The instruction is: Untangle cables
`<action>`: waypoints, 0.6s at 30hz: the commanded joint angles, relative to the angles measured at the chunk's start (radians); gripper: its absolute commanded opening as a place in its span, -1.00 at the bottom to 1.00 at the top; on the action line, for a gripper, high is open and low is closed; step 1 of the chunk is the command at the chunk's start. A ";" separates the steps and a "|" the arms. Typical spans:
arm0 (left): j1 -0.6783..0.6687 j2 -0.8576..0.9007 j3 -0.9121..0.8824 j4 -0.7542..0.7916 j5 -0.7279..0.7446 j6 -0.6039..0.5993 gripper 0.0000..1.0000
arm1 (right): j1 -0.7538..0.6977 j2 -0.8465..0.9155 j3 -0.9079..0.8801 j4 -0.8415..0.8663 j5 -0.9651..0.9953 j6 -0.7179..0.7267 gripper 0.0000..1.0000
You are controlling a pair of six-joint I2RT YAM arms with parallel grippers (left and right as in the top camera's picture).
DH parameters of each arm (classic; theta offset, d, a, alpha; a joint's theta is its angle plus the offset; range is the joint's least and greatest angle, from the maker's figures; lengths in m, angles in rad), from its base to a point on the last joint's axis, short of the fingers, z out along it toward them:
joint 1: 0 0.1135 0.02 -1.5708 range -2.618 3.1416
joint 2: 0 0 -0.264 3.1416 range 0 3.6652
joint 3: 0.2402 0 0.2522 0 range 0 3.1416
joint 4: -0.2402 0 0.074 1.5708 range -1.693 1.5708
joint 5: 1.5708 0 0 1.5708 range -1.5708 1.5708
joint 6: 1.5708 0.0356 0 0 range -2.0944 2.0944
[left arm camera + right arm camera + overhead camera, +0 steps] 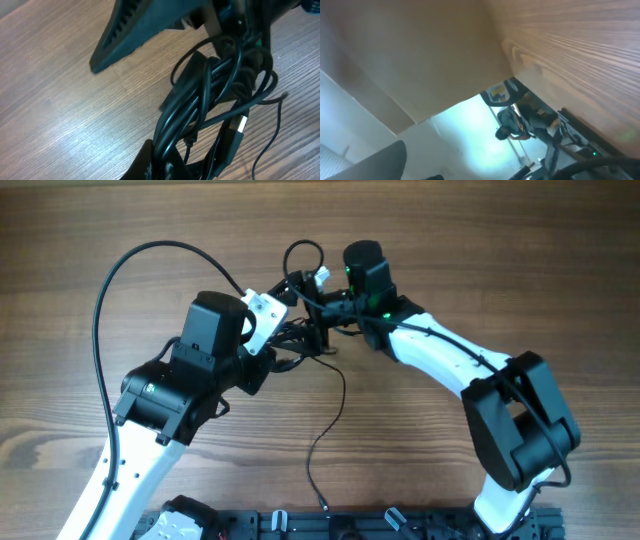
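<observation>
The cables (300, 345) are a knot of thin black cords bunched between my two grippers at the table's middle. One loop (303, 252) of the right arm's own cable rises behind the knot. One strand (325, 445) trails toward the front edge. My left gripper (285, 352) is shut on the cables (200, 105), which run down into its jaws (170, 165). A silvery plug end (240, 123) hangs beside the bundle. My right gripper (318, 318) is at the knot, open, and one ribbed finger (135, 32) of it shows above the bundle. Some of the cables lie between the right gripper (485, 170) fingers.
A thick black arm cable (105, 290) arcs over the left side of the wooden table (480, 260). A black rail (350, 525) with fixtures runs along the front edge. The right wrist view is tilted toward the room beyond the table.
</observation>
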 commanded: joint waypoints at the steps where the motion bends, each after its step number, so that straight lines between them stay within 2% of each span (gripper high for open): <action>1: 0.005 -0.014 0.013 -0.013 0.019 0.012 -0.92 | -0.011 0.015 0.010 0.121 -0.005 0.035 -0.48; 2: 0.005 -0.014 0.013 -0.028 0.019 0.011 -0.92 | -0.020 0.015 0.010 0.180 -0.009 0.022 -0.92; 3: 0.005 -0.014 0.013 -0.038 0.019 0.004 -0.92 | -0.036 0.015 0.010 0.251 -0.006 -0.049 -0.91; 5: 0.013 -0.014 0.013 -0.041 0.015 -0.072 -0.92 | -0.084 0.015 0.010 0.358 -0.012 -0.344 -0.91; 7: 0.037 -0.014 0.013 -0.038 0.016 -0.179 -0.92 | -0.121 0.015 0.010 0.358 -0.037 -0.463 -0.91; 9: 0.087 -0.011 0.013 -0.038 0.032 -0.376 -0.92 | -0.161 0.001 0.010 0.358 -0.021 -0.649 -0.91; 10: 0.101 -0.004 0.013 -0.039 0.080 -0.425 -0.92 | -0.164 -0.012 0.010 0.357 -0.008 -0.689 -0.91; 12: 0.106 0.018 0.013 -0.037 0.159 -0.443 -0.92 | -0.162 -0.045 0.010 0.351 0.003 -0.740 -0.91; 13: 0.106 0.035 0.013 -0.034 0.185 -0.461 -0.92 | -0.158 -0.063 0.010 0.320 0.010 -0.768 -0.90; 15: 0.106 0.081 0.013 -0.022 0.184 -0.555 -0.92 | -0.150 -0.116 0.010 0.137 0.071 -0.908 -0.90; 18: 0.106 0.160 0.013 0.023 0.184 -0.691 -0.92 | -0.110 -0.288 0.010 -0.378 0.417 -1.234 -0.91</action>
